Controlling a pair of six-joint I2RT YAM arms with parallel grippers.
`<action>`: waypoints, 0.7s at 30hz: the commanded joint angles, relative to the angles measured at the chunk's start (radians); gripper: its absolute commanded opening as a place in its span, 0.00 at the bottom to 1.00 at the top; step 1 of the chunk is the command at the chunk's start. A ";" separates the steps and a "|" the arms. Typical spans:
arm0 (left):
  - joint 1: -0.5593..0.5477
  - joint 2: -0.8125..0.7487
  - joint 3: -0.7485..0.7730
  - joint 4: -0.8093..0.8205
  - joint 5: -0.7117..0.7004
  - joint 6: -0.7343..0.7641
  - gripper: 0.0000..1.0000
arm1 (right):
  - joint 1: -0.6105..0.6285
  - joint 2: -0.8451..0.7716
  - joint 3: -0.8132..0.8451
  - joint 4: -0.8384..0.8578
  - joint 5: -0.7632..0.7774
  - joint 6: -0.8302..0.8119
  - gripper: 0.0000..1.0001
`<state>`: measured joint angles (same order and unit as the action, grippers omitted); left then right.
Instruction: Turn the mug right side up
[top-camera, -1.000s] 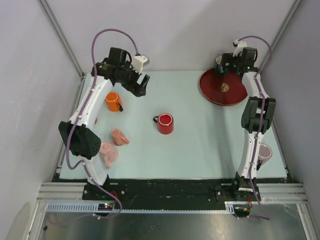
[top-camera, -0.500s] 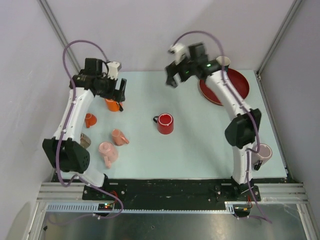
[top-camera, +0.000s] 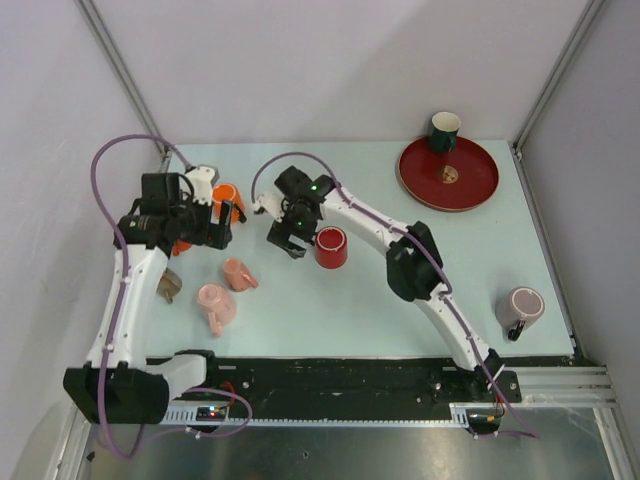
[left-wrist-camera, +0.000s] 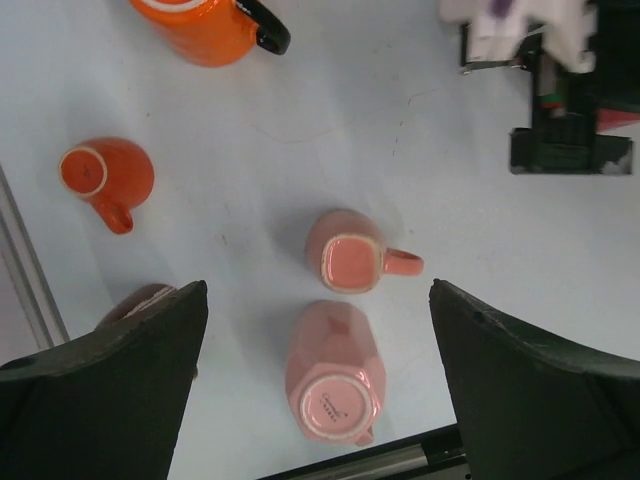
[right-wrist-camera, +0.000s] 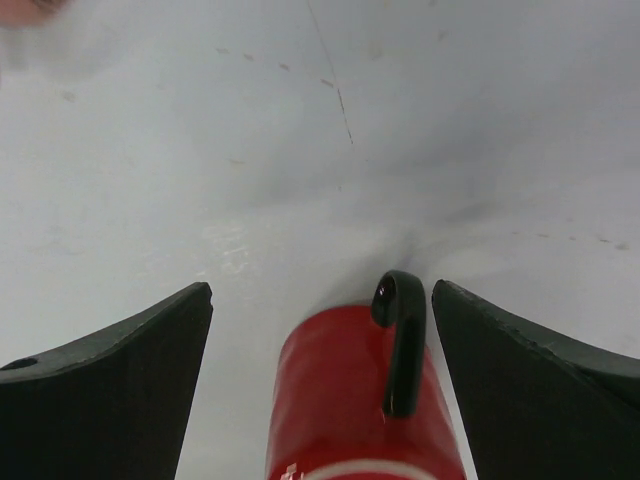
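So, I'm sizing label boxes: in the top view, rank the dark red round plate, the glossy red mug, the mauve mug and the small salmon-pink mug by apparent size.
1. dark red round plate
2. glossy red mug and mauve mug: look about alike, left unranked
3. small salmon-pink mug

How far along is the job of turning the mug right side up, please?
Done: nothing yet; the red mug sits untouched, apparently base-up, on the table. In hand: the right pincer hovers open just beside it. Left: grip, flip, set down upright.
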<state>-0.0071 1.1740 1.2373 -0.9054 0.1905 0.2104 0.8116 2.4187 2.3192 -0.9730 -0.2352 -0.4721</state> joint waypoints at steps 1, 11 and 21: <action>0.032 -0.112 -0.049 0.038 0.005 -0.012 0.95 | -0.008 0.073 0.087 -0.042 0.111 -0.062 0.97; 0.034 -0.150 -0.058 0.036 0.014 -0.022 0.95 | -0.009 0.089 0.067 -0.107 0.197 -0.113 0.77; 0.034 -0.132 -0.039 0.034 0.021 0.025 0.95 | -0.011 0.032 0.071 -0.219 0.231 -0.093 0.71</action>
<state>0.0200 1.0412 1.1679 -0.8982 0.1936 0.2111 0.8032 2.5271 2.3634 -1.1149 -0.0422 -0.5690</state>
